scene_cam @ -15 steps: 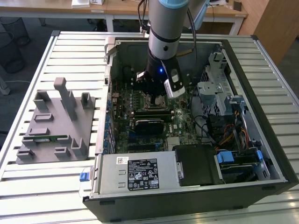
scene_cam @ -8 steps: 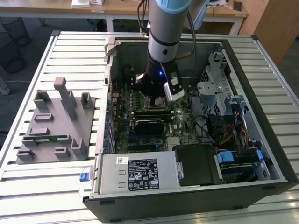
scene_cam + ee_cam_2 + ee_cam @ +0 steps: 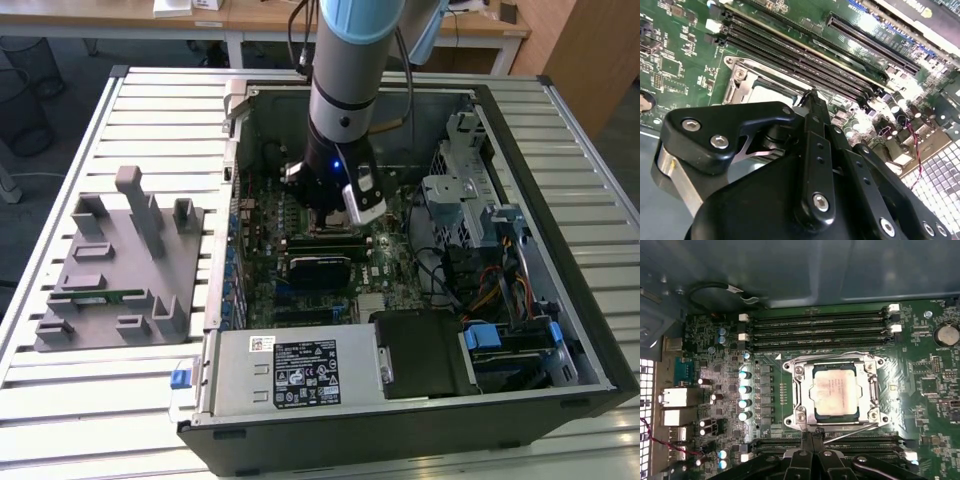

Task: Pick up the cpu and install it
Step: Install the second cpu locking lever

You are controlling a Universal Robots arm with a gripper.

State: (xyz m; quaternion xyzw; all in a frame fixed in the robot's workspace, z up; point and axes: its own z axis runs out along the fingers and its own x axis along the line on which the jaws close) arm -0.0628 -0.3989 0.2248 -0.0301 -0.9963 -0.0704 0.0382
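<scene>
The fingers [image 3: 809, 442] look pressed together, tips meeting in a thin line with nothing between them, right at the near edge of the socket [image 3: 836, 390]. In the second wrist view the black gripper [image 3: 812, 100] body blocks most of the socket [image 3: 747, 82], so only one corner of its metal frame and a sliver of the cpu [image 3: 771, 93] peek out behind it. Can't tell whether the tips actually touch the frame or sit just above it.

The cpu [image 3: 835, 394] sits flat inside the socket, pale silver top facing up, square to the frame. The thin wire lever [image 3: 852, 431] lies along the socket edge nearest the fingers. Whether it's latched is hard to make out.

Empty black memory slots [image 3: 817, 330] run in rows on the far side of the socket, and another set [image 3: 860, 444] is partly cut off behind the gripper. A row of small capacitors [image 3: 744, 395] stands beside the socket on the board [image 3: 920, 370].

In the exterior view the arm [image 3: 345, 90] reaches straight down into the open case [image 3: 520, 250], and the gripper [image 3: 325, 215] end is buried behind the wrist, so the cpu and socket are hidden there. The power supply [image 3: 295, 370] fills the near corner of the case, and cables [image 3: 490, 285] bunch up toward the exterior view's right. The case lies on a slatted table [image 3: 60, 400]. To the exterior view's left is a grey fixture tray [image 3: 115, 265] with a green memory stick [image 3: 100, 295] lying in one of its slots.
</scene>
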